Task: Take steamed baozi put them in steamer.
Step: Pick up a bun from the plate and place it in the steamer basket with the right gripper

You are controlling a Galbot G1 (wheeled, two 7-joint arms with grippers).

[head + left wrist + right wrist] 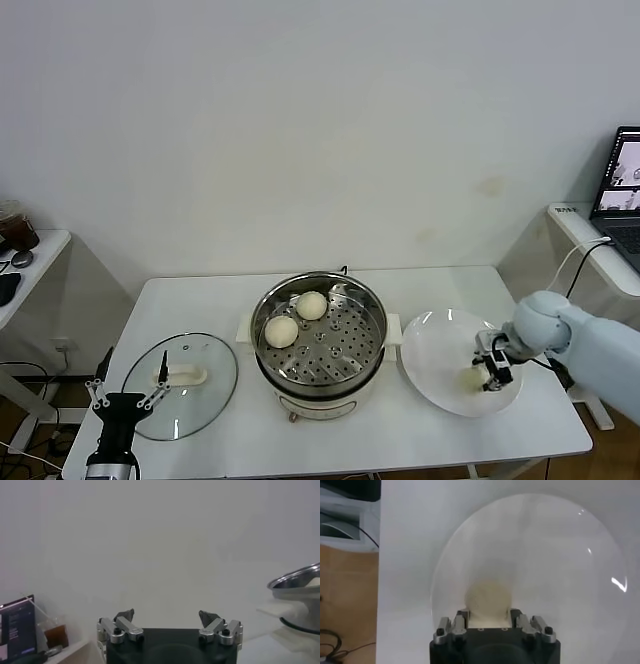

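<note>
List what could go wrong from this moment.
1. The right gripper is closing on a soft baozi on the plate; the squeeze may dent it.
2. Carrying it to the steamer, it could clip the raised rim or land on the two buns already inside.

2 cream baozi (296, 318) in steel steamer (319, 341), 1 baozi (488, 600) in right gripper (489, 373).

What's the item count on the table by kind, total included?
Baozi: 3, two in the steamer at and, one on the plate at
Steamer: 1
Plate: 1
Glass lid: 1
Total: 6
</note>
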